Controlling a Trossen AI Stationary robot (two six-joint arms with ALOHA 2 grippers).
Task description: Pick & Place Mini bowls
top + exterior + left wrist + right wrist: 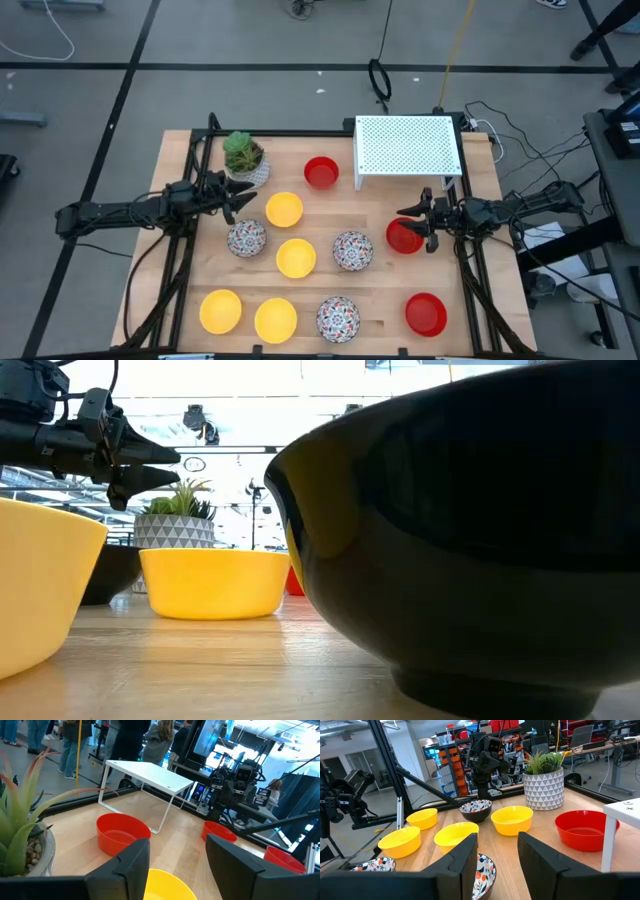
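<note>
Mini bowls stand upright on their bases on the wooden table (470,280): yellow ones (284,209) (295,257) (220,310) (276,320), red ones (321,172) (404,236) (426,313) and patterned ones (246,238) (352,250) (338,318). My left gripper (240,200) (170,467) hovers open and level at the table's left, beside the plant pot, with a yellow bowl (167,885) just ahead of its fingers. My right gripper (410,222) hovers open at the right, over the red bowl, with a patterned bowl (485,870) ahead of its fingers.
A white pot with a green plant (243,157) stands at the far left. A white perforated rack (407,145) on thin legs stands at the far right. In the low view one bowl (470,530) sits close to the lens and hides the right half. People stand beyond the table.
</note>
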